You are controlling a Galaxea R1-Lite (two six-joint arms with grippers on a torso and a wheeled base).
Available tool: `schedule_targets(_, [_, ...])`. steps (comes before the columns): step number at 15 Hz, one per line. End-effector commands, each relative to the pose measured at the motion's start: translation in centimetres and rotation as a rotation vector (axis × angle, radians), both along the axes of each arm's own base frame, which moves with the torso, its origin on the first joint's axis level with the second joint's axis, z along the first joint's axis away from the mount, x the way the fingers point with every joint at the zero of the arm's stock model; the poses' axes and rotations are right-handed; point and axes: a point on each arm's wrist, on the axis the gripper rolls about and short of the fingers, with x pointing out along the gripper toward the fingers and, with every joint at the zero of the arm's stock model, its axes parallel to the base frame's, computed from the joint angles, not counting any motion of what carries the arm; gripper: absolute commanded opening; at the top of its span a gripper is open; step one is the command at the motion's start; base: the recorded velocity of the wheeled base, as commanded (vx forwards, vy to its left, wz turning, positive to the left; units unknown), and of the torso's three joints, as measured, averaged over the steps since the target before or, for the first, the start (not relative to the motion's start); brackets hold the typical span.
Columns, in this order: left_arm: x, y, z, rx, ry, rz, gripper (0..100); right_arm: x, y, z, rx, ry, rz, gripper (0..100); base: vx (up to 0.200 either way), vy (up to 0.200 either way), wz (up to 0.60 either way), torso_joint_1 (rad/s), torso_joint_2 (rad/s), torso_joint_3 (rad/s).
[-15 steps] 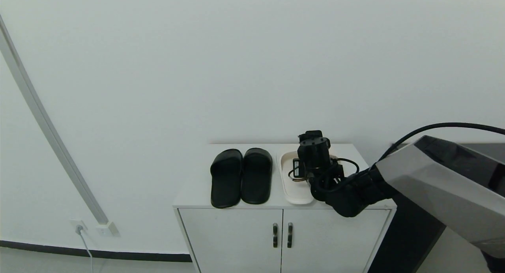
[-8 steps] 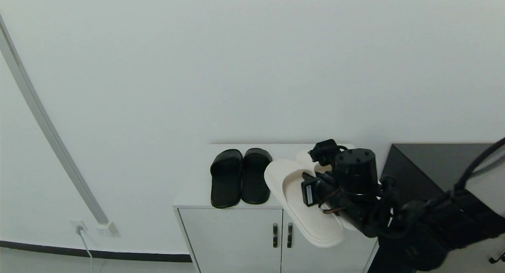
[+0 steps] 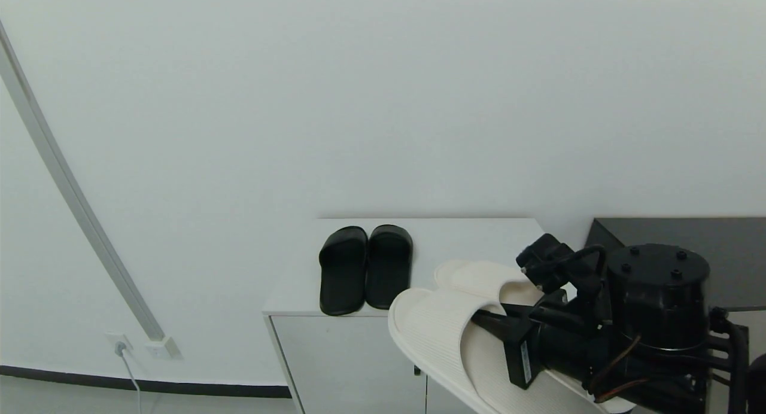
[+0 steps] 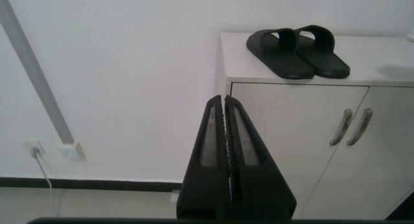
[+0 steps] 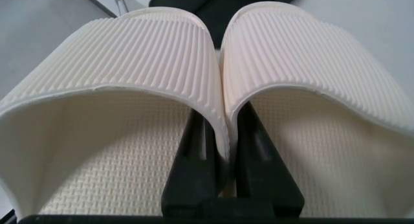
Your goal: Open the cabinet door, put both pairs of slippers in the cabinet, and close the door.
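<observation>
Slippers (image 3: 446, 327) — the white pair — sit pinched in the right claw (image 5: 224, 146), so hold tight till a door (image 4: 291, 146) opens.

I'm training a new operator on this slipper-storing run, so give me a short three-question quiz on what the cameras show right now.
1. Short answer: where do the black slippers lie?
2. True or false: the doors of the cabinet stand open.
3. Pick one: the right gripper is A) open and empty, B) shut on the white slippers, C) shut on a door handle.

Key:
1. On top of the cabinet, side by side.
2. False: both doors are shut.
3. B: it pinches the pair's inner strap edges together.
</observation>
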Motion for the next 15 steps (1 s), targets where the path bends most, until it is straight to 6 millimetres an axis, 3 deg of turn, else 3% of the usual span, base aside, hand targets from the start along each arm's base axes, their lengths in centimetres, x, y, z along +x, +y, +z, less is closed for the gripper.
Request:
schedule_targets(1, [0.01, 0.0, 0.0, -0.001, 0.001, 0.0, 0, -0.51, -0.27, 0.03, 0.0, -0.002, 0.006, 0, 0.0, 0.0, 0.0, 0.0, 0.0, 0.0])
schedule_targets(3, [0.01, 0.0, 0.0, -0.001, 0.001, 0.0, 0, -0.63, -0.28, 0.03, 0.003, 0.002, 0.022, 0, 0.0, 0.0, 0.0, 0.0, 0.0, 0.0])
schedule_targets(10, [0.01, 0.0, 0.0, -0.004, 0.001, 0.002, 0, -1.02, -0.76, -0.06, 0.005, 0.008, 0.032, 0, -0.2, 0.0, 0.0, 0.0, 0.0, 0.002])
schedule_targets(15, [0.01, 0.0, 0.0, -0.004, 0.001, 0.002, 0, -1.16, -1.08, -0.81, -0.026, 0.016, 0.033, 0, 0.0, 0.0, 0.0, 0.0, 0.0, 0.0])
